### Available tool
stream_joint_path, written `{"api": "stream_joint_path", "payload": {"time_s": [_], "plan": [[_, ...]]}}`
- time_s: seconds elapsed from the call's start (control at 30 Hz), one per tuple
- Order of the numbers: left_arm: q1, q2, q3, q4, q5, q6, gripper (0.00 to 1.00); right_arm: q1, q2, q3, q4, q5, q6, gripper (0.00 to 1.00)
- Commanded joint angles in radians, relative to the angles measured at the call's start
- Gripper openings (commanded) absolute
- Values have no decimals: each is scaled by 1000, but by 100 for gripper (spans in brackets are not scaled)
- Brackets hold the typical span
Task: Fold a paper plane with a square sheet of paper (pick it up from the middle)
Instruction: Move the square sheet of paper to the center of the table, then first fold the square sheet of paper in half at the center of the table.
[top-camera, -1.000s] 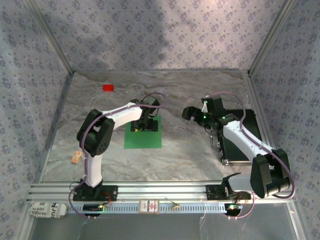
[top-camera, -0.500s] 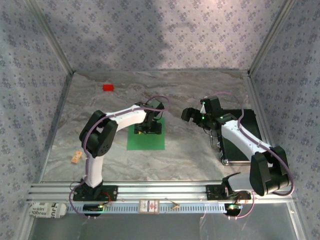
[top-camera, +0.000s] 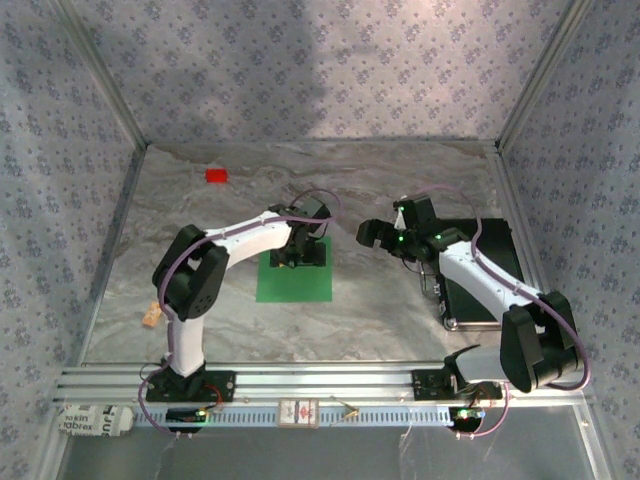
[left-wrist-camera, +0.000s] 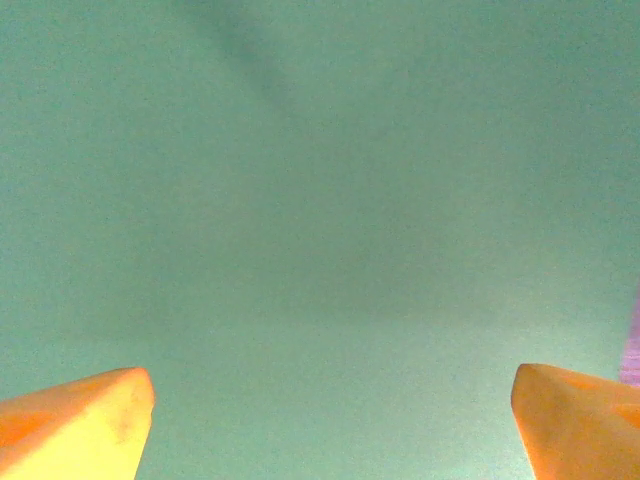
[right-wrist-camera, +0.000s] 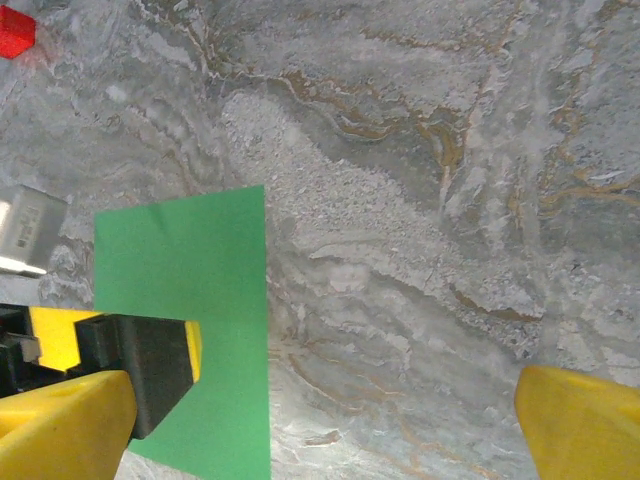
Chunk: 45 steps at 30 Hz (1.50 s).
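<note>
Marbled grey tabletop (top-camera: 380, 300), patterned walls around. The square sheet of paper (top-camera: 295, 285) lies flat directly under the left gripper (top-camera: 299, 256), whose jaws are spread wide with green between both fingertips (lined up for the mid-sheet pick, I'd say). Nothing pinched yet. Right gripper (top-camera: 376, 235) hangs spread and empty, sheet off to its left, likely waiting to assist the fold.

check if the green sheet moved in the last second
Yes, the square sheet of paper slid slightly right in the top view, further from the red block.
</note>
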Motion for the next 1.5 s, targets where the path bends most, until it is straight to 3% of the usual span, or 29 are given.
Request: {"api": "stream_joint_path", "payload": {"time_s": [0.0,0.5,1.2,1.37,1.47], "plan": [[7,-29,-13,-22,2,-26,92,8,13,10,15,7,7,99],[11,60,16,-51,-21,-7,95,24,3,-6,9,27,33,99],[10,84,-82,23,22,-34,94,42,21,15,-6,43,32,99],[11,74,-92,33,39,-37,94,53,67,105,-136,167,-37,99],[11,60,-95,19,27,-41,94,55,77,112,-140,174,-36,99]]}}
